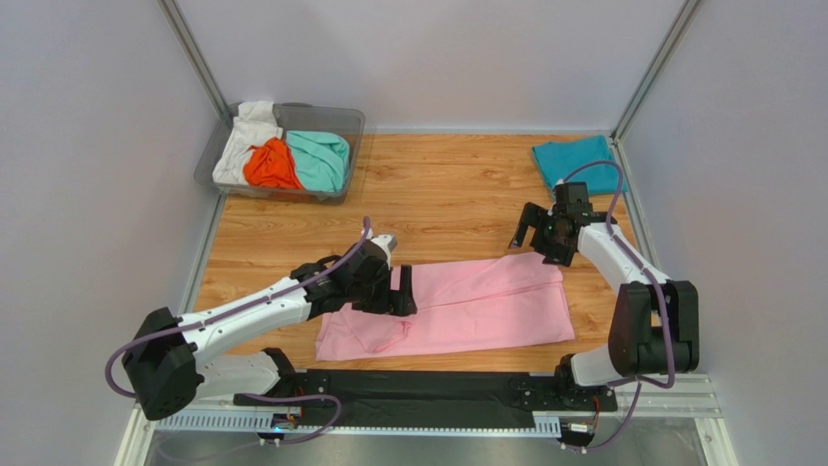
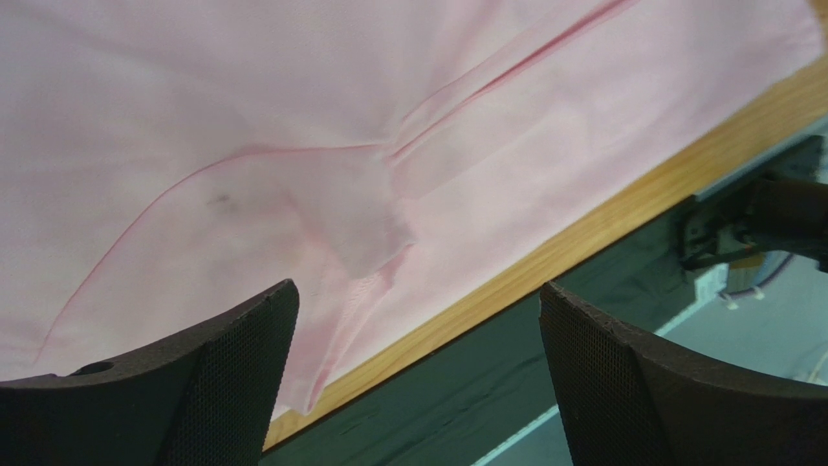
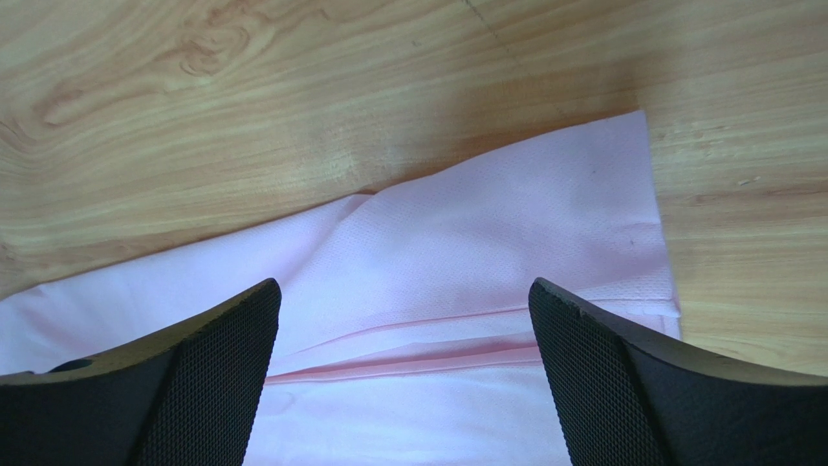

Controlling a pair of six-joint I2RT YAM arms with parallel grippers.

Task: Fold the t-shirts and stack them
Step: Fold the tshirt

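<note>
The light pink t-shirt (image 1: pixel 466 306) lies folded into a long band across the near middle of the wooden table. My left gripper (image 1: pixel 400 289) is open and empty above the shirt's left part; the left wrist view shows pink cloth (image 2: pixel 321 146) and the table's near edge between its fingers. My right gripper (image 1: pixel 536 231) is open and empty above the shirt's far right corner; the right wrist view shows that corner (image 3: pixel 544 243) and a fold line below it. A folded teal-blue t-shirt (image 1: pixel 575 158) lies at the far right.
A clear plastic bin (image 1: pixel 338 118) at the far left holds white (image 1: pixel 243 136), orange (image 1: pixel 270 165) and mint-green (image 1: pixel 321 157) t-shirts. A black mounting rail (image 1: pixel 418 393) runs along the table's near edge. Grey walls close in the sides and back.
</note>
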